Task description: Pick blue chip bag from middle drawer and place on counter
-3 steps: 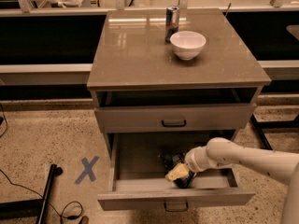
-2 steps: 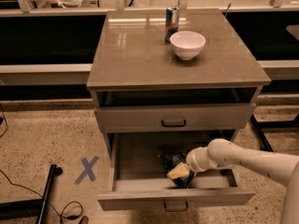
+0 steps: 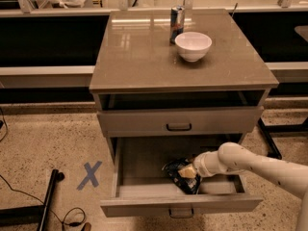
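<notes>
The middle drawer [image 3: 144, 186] is pulled open at the bottom of the cabinet. The blue chip bag [image 3: 179, 179], dark and crinkled, lies inside it right of the middle, near the front wall. My gripper [image 3: 187, 171] reaches in from the right on the white arm [image 3: 250, 165] and sits right on top of the bag, touching it. The counter [image 3: 139, 52] is the glossy grey-brown top slab above.
A white bowl [image 3: 193, 45] and a slim blue-silver can [image 3: 176, 24] stand at the back right of the counter. The drawer [image 3: 179, 121] above the open one is closed. A blue X mark [image 3: 89, 174] and black cables lie on the floor to the left.
My gripper has been closing on the chip bag in the open drawer, with only a slight shift of the arm.
</notes>
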Available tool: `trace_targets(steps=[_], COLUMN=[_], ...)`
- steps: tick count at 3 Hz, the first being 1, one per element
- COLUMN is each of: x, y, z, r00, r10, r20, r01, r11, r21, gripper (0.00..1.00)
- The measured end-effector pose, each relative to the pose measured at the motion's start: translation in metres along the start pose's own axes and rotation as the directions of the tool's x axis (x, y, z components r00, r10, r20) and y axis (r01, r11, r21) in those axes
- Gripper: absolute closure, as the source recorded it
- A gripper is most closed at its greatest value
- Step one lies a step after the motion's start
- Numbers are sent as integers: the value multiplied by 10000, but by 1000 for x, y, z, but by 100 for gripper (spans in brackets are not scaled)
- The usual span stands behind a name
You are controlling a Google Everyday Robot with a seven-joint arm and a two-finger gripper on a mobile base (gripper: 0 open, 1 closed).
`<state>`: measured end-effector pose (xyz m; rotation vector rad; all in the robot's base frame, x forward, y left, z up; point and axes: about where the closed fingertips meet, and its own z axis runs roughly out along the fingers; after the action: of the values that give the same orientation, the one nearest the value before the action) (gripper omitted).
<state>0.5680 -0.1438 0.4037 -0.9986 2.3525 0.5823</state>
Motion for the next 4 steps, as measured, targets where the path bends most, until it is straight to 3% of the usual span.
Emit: trace_targets(steps=[1, 2, 3, 4], x=[-17, -59, -123, -147], y=[8, 35, 86, 133], z=[-15, -58, -140, -192], r00=[9963, 9660, 8425, 7565], r10=[-52, -485, -1399, -2095], r20=[855, 2539, 5203, 6196], r01=[126, 1008, 3269, 4939], r11=[9962, 9751, 9003, 8040], r21=[-860, -1974, -2872, -3311], gripper=[85, 100, 100, 100])
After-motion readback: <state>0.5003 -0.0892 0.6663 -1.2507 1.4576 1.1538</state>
